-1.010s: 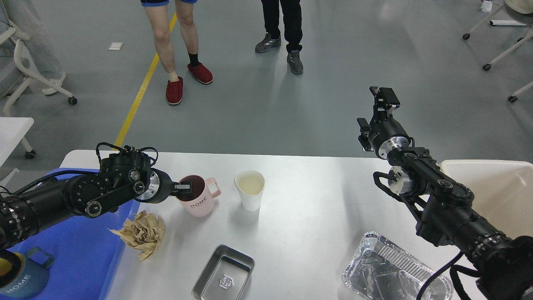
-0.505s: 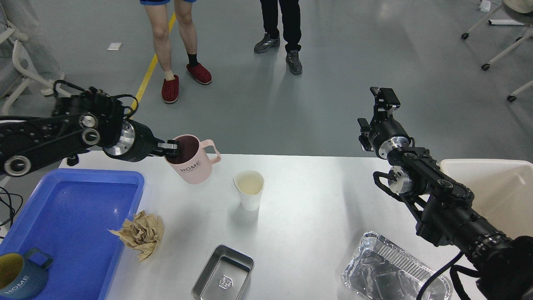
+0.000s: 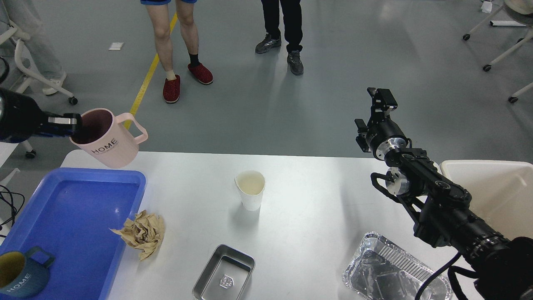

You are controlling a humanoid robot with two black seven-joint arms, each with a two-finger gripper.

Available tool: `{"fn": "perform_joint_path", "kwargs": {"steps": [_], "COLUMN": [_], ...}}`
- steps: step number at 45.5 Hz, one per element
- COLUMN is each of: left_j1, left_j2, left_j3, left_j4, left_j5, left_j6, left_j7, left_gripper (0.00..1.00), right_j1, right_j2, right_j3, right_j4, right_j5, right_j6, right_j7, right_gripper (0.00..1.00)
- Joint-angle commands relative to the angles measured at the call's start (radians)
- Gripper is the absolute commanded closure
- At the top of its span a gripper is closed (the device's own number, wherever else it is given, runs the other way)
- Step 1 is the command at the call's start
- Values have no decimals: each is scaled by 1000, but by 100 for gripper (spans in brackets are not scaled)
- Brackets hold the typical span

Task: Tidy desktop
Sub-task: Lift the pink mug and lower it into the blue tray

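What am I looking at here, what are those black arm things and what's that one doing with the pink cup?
This is one picture, taken from a humanoid robot's own head, looking forward and down at a white desktop. The two black arms are its own. The left end effector, at the left edge, pinches the rim of a pink mug and holds it tilted in the air, over the far end of a blue tray. The right end effector is raised and holds nothing; it is open. On the desktop lie a white paper cup, a crumpled brown paper, a small metal tray and a foil tray. A blue mug sits in the blue tray. People stand beyond.
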Motion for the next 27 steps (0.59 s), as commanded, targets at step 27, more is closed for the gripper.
{"fn": "perform_joint_path", "kwargs": {"steps": [27], "left_j1": [281], "left_j2": [101], "left_j3": [3], "left_j4": [-42], "left_j5": [-19], "left_j6": [81], "left_j7": [-8], "left_gripper": [98], "right_j1": [-1], "right_j2": [3], "right_j3": [0], "right_j4": [-2], "right_j5": [0], "right_j6": [-3], "right_j7": [0], "right_gripper": [0]}}
